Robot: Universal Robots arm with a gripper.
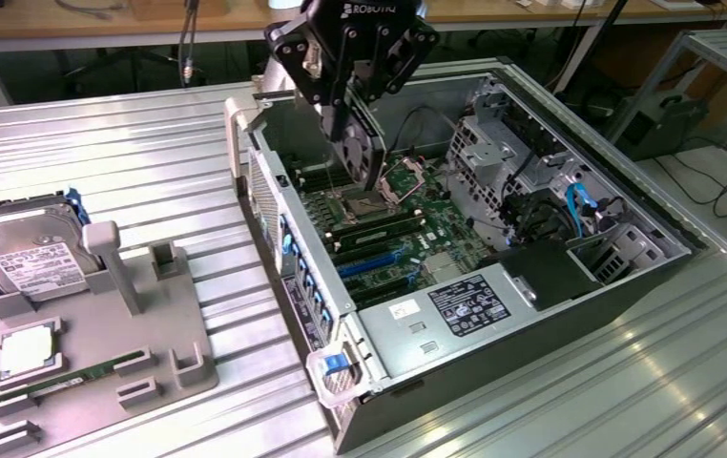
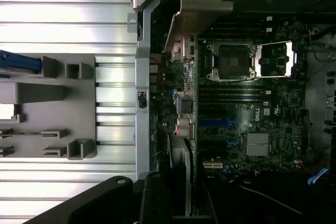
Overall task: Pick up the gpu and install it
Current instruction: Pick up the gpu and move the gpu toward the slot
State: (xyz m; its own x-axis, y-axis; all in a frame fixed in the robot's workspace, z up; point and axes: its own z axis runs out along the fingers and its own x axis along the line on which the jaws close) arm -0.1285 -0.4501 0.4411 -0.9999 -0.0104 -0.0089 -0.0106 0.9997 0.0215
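Note:
The gpu (image 1: 361, 145), a thin dark card with a round fan on its face, hangs on edge above the open computer case (image 1: 618, 277). My gripper (image 1: 353, 95) is shut on the card's upper edge, and its lower edge hovers over the motherboard (image 1: 396, 224) near the CPU socket. In the wrist view the gpu (image 2: 181, 166) appears edge-on between my dark fingers (image 2: 155, 198), with its silver bracket (image 2: 195, 4) at the far end. The blue expansion slots (image 1: 370, 267) lie on the board nearer the power supply.
On the exterior view's left, a grey fixture tray (image 1: 179, 372) holds a hard drive (image 1: 27, 258), a CPU (image 1: 27, 348) and a RAM stick (image 1: 77, 375). The case walls, the drive cage (image 1: 497, 143) and blue cables (image 1: 580, 205) surround the board.

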